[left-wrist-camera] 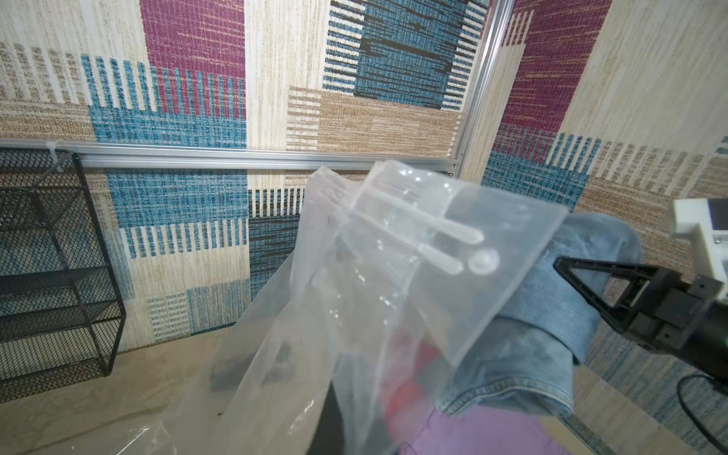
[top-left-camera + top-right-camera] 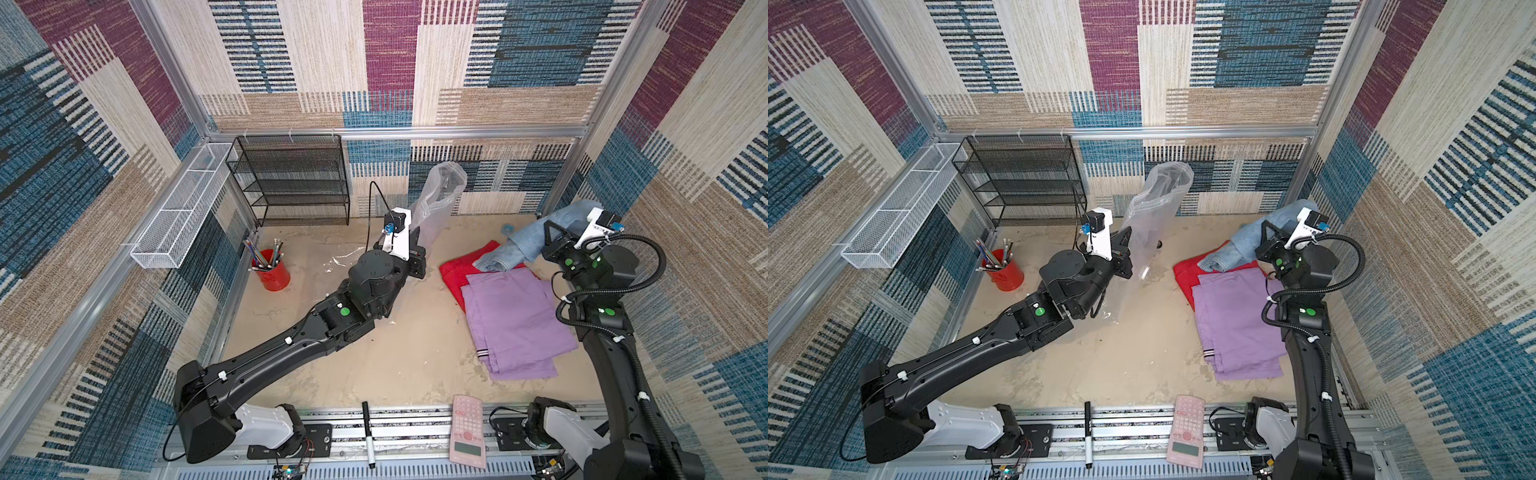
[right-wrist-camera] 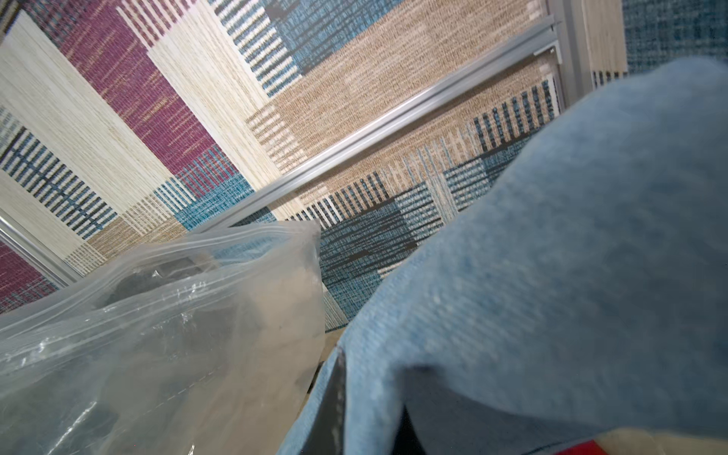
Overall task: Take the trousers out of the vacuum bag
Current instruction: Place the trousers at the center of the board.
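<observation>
- Surface: sandy beige tabletop [image 2: 374, 365], boxed in by walls [image 2: 324, 62] of patchwork carpet in blue, plum and cream, on an aluminium frame [image 2: 399, 132].
- Far left: black mesh rack [image 2: 291, 178] against the far wall. A white wire basket [image 2: 183, 208] hangs on the left wall.
- Left side: red cup [image 2: 274, 276] holding pencils [image 2: 262, 253].
- Near rail: marker [image 2: 368, 432] and pink calculator [image 2: 467, 430].
- The left arm lies diagonally from near left to centre, between the cup and the clothes.
- Left gripper [image 2: 1126, 239]: jaws pressed together on the vacuum bag [image 2: 436, 199]. The bag stands upright at far centre, and its round valve [image 1: 483, 262] shows in the left wrist view.
- All trousers are outside the bag, on the right side.
- Red trousers [image 2: 457, 266] lie flat on the table, and the lilac trousers [image 2: 511, 320] overlap their near part.
- Denim trousers [image 2: 523, 245] have one end resting on the red pair.
- Right gripper [image 2: 549, 230]: jaws pinching the denim trousers, holding their far right end off the table.
</observation>
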